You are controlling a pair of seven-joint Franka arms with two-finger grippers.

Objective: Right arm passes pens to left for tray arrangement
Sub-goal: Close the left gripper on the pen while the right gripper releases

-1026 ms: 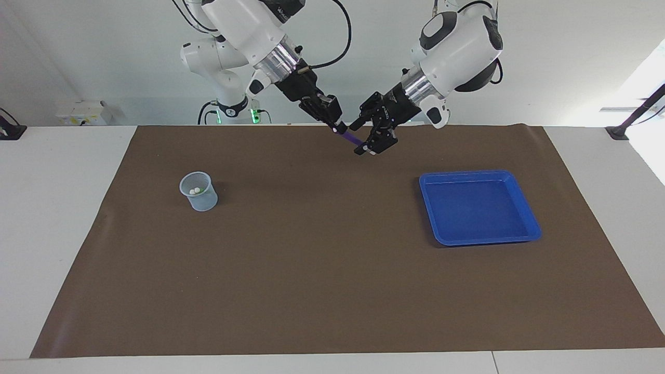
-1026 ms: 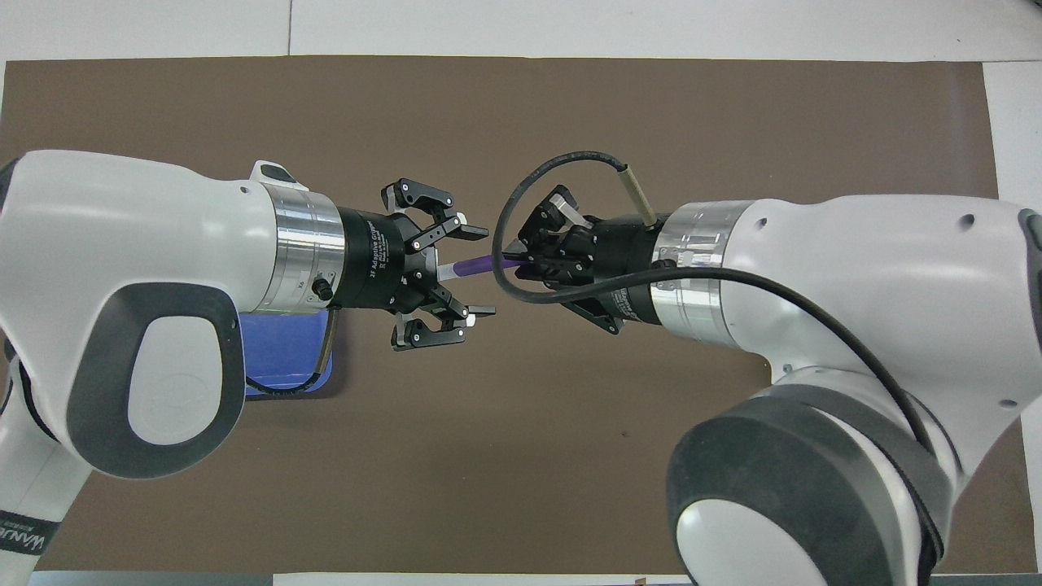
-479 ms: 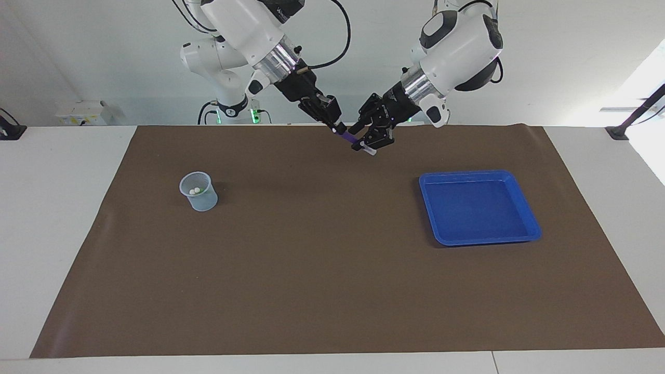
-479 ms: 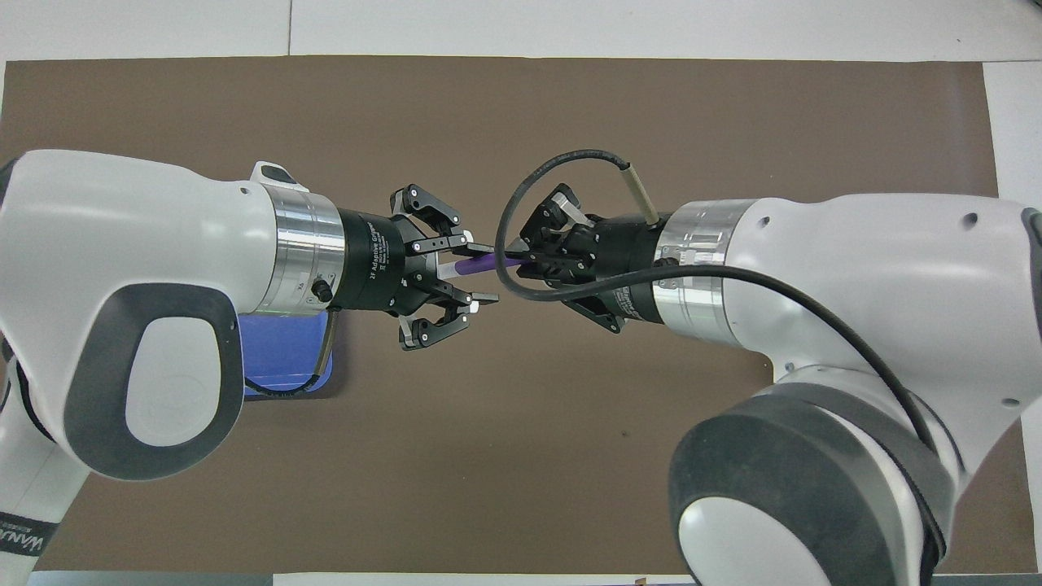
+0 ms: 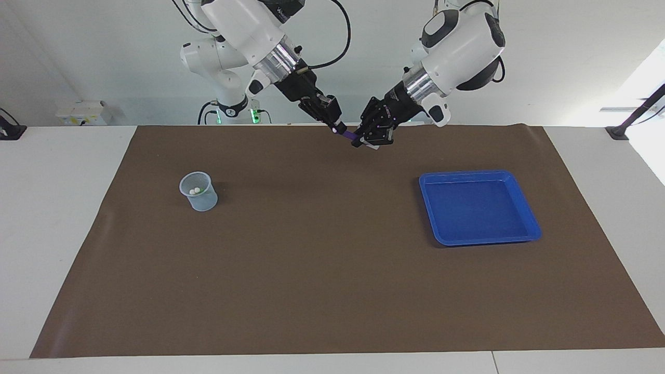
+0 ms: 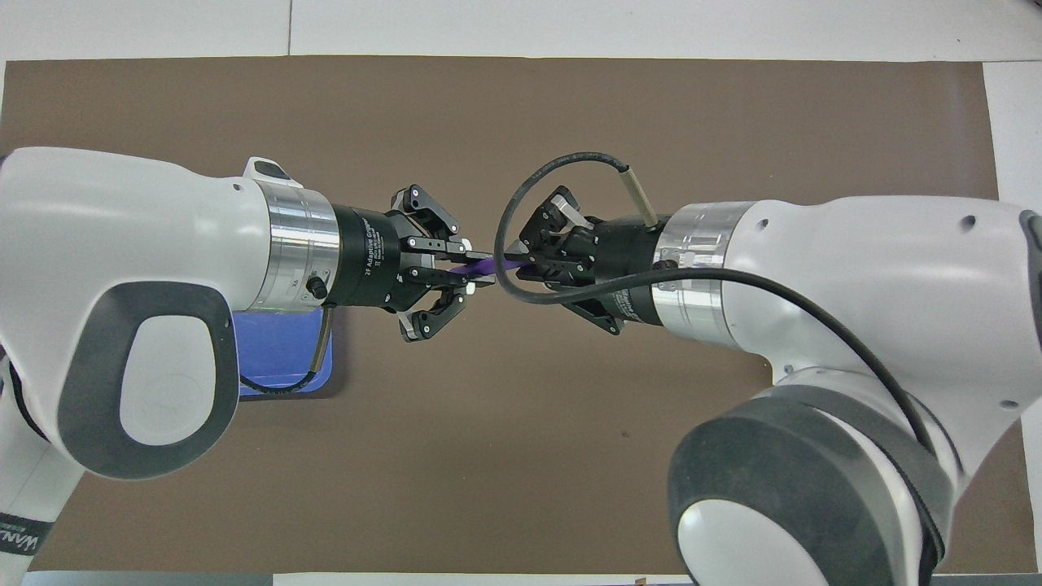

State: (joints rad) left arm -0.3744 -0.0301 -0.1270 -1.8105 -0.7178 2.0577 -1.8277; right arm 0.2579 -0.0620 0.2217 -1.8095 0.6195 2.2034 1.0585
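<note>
handover | we are clamping both hands — left hand (image 6: 480, 273), right hand (image 6: 521, 262) — on the purple pen (image 6: 488, 266) | axis running hand-to-hand, tray (image 5: 478, 208) lying toward left arm's end

Left hand (image 6: 480, 270) reads "2F Adaptive Gripper".

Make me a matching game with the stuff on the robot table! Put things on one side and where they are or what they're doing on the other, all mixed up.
Things:
1. purple pen
2. blue tray
3. clear cup
4. brown mat

Places or states:
A. covers the table under everything
B. sits on the mat toward the right arm's end, with small white things showing inside
C. up in the air, gripped by both the left gripper and the right gripper
D. lies on the mat toward the left arm's end, nothing in it

Pairs: 1-C, 2-D, 3-B, 4-A
</note>
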